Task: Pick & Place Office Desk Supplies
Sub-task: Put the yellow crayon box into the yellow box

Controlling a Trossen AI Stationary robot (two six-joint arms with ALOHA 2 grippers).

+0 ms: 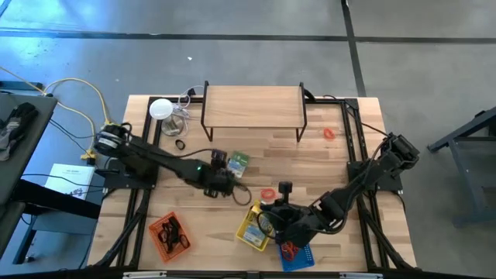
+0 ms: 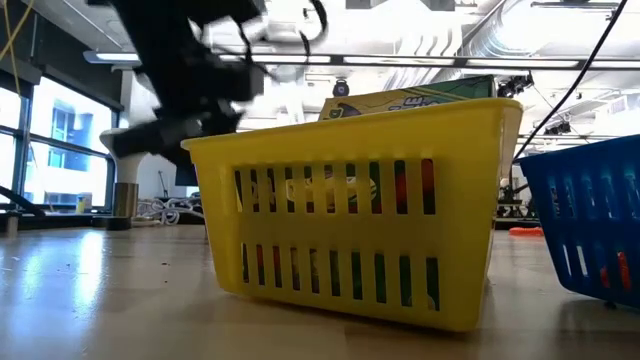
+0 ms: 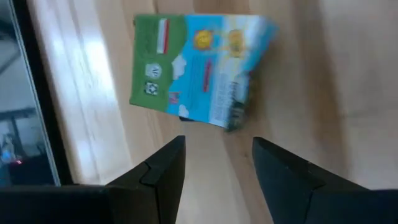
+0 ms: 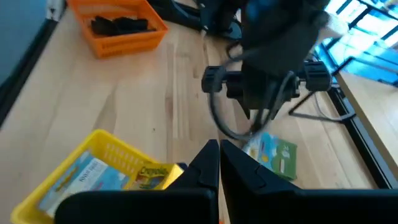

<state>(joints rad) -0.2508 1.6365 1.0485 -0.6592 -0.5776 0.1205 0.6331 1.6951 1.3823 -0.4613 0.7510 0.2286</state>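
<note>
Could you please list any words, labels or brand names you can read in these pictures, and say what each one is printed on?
"Crayola": on the yellow-and-green box standing in the yellow basket.
Green-and-blue packet on the table ahead of the left gripper: it carries printed text and small logos, but they are too blurred to read.
White paper beside the table: print too small to read.

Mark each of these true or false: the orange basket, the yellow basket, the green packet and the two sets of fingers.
1. The orange basket holds black pieces. True.
2. The left fingers grip the green packet. False: they stand open, just short of it.
3. The yellow basket is empty. False: a crayon box lies in it.
4. The right fingers are shut. True.
5. The green packet lies in the blue basket. False: it lies on the table.
</note>
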